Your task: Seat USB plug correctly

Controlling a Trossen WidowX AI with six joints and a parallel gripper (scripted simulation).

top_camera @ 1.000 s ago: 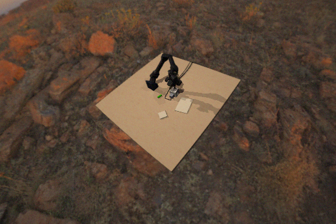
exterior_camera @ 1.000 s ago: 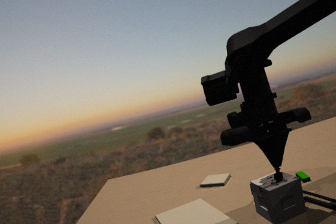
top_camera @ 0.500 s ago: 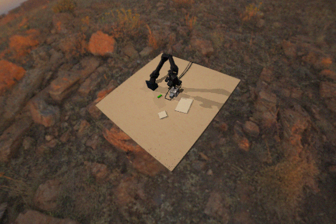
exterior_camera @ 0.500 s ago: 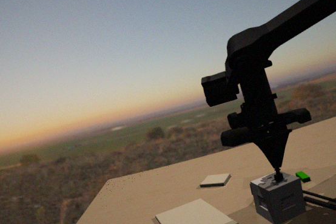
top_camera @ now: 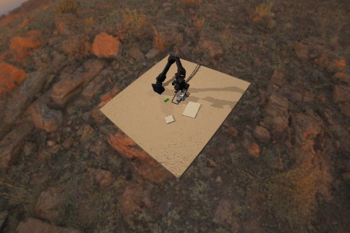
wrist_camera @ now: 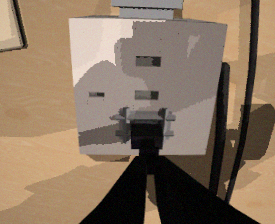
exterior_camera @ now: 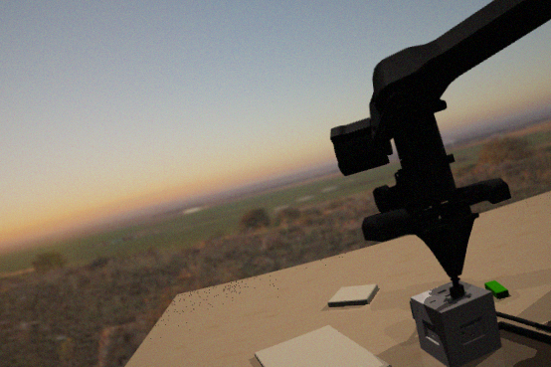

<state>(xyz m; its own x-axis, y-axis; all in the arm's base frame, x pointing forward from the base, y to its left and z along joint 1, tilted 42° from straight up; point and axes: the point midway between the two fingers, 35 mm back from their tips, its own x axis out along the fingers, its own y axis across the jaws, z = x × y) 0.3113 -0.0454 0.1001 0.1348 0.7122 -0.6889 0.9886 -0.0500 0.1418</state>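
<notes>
The power cube point(top_camera: 181, 96) point(exterior_camera: 462, 326) point(wrist_camera: 188, 65) is a grey box on the table, with several slots in its top. The black USB plug point(exterior_camera: 457, 291) point(wrist_camera: 147, 136) stands on the cube's top, near the edge at the bottom of the wrist view. A pale grey bracket-like shape point(wrist_camera: 144, 117) shows around its front. My gripper point(exterior_camera: 456, 277) point(wrist_camera: 149, 164) points down over the cube and is shut on the plug's narrow rear end. The fingers and the plug's body hide the socket under it. How deep the plug sits and which way round it faces cannot be told.
A green block point(top_camera: 166, 100) point(exterior_camera: 496, 288) lies near the cube. A small pale slab point(top_camera: 169, 119) point(exterior_camera: 353, 293) and a larger pale slab point(top_camera: 192, 110) point(exterior_camera: 320, 348) lie on the table. Dark cables point(exterior_camera: 527, 328) point(wrist_camera: 253, 75) run beside the cube. A light grey block point(wrist_camera: 148, 4) adjoins its far side.
</notes>
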